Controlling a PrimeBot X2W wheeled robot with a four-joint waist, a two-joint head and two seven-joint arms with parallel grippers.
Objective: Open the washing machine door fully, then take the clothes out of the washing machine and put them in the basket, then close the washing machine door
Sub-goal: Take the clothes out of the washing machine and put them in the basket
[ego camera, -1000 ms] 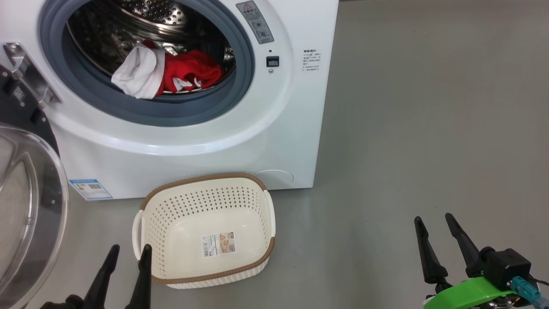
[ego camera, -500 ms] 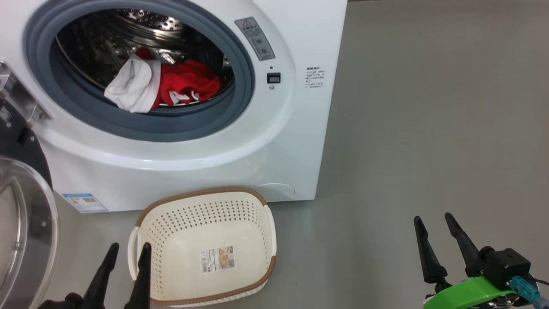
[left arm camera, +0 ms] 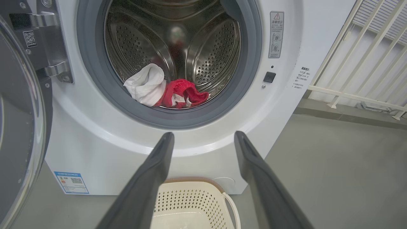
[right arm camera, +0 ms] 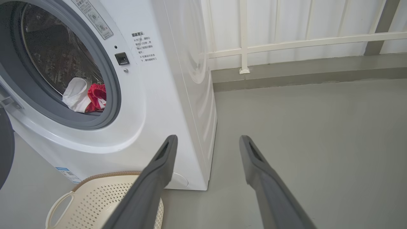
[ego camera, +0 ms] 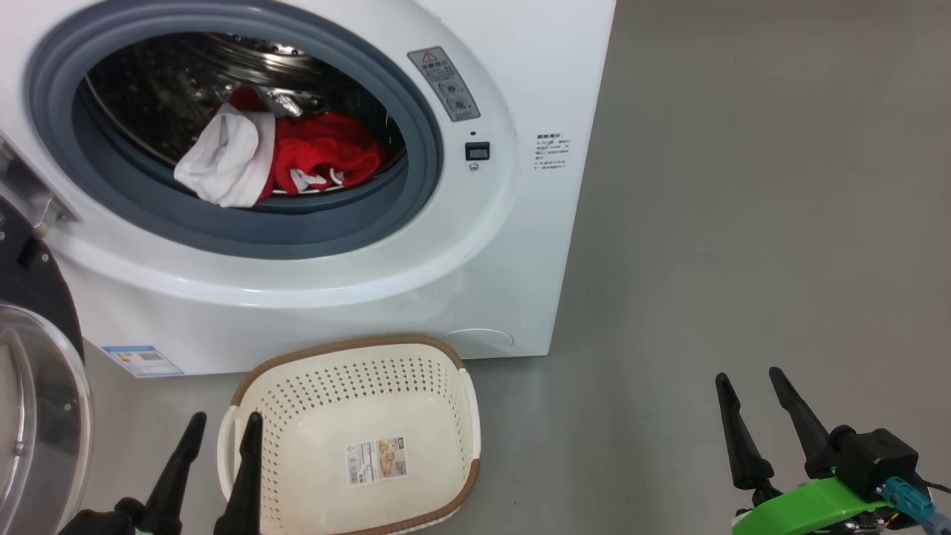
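The white washing machine (ego camera: 490, 253) stands with its door (ego camera: 30, 416) swung wide open at the far left, glass bowl facing out. The clothes, a white cloth (ego camera: 223, 160) and a red garment (ego camera: 319, 156), lie at the front of the steel drum, against the grey rubber ring. On the floor before the machine sits the cream basket (ego camera: 453, 416), with nothing in it but a paper label. My left gripper (ego camera: 226, 423) is open at the basket's near left rim. Far to the right, above bare floor, my right gripper (ego camera: 749, 375) is open. The left wrist view looks past the left gripper (left arm camera: 204, 135) at the clothes (left arm camera: 165, 90).
Grey floor (ego camera: 743, 223) stretches to the right of the machine. A white railing (right arm camera: 286, 41) runs along the wall behind it. The open door (left arm camera: 19, 127) and its steel hinge (left arm camera: 54, 68) take up the left side.
The head camera has moved, so the machine and basket sit lower in that view. Both grippers keep their places and stay open. The clothes have not moved.
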